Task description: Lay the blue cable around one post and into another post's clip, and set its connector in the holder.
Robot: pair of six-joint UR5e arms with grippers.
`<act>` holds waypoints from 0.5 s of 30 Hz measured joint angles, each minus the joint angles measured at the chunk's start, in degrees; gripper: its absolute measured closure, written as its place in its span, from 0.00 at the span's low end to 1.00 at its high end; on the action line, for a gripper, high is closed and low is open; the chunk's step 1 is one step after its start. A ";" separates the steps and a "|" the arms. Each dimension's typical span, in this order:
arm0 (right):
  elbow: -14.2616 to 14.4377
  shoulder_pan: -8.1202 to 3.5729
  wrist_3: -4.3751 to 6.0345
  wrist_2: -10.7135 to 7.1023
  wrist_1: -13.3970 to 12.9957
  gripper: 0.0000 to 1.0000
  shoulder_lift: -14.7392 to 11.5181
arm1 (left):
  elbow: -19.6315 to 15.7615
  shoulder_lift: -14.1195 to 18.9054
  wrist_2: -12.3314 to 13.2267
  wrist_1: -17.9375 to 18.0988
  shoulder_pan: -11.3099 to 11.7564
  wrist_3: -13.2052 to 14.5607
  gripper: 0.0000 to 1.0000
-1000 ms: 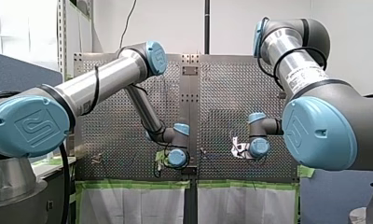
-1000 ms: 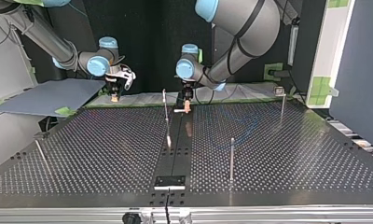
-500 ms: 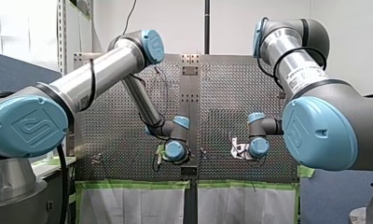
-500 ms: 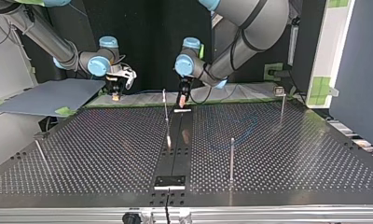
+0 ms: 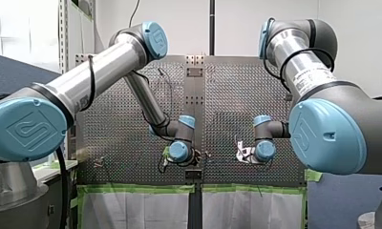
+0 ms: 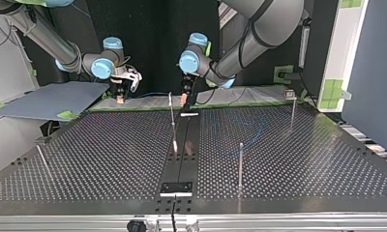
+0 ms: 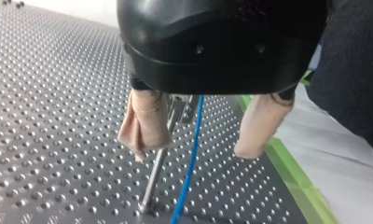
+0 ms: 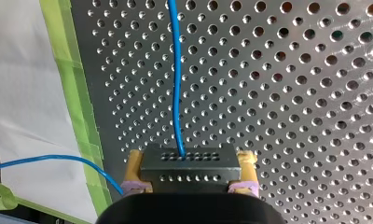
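right wrist view, items as i see them:
- my right gripper: yellow pads with purplish bases, closed against both ends of the connector.
- connector: black block with two rows of small holes, held crosswise between the pads.
- blue cable: leaves the connector's upper face and runs straight ahead over the table. a second stretch curves off beside one pad, across the tape and over the sheet.
- perforated table: grey metal under the gripper.
- green tape: strip along the table's edge.
- white sheet: beyond the tape.
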 joint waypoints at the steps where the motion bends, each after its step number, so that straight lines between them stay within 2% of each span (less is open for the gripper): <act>1: 0.00 -0.01 0.00 0.00 0.00 0.77 0.00 | -0.35 0.33 0.05 0.05 -0.08 0.07 0.00; 15: 0.01 -0.07 0.02 -0.07 -0.23 0.77 0.08 | -6.64 7.14 3.80 -0.36 -0.80 2.31 0.00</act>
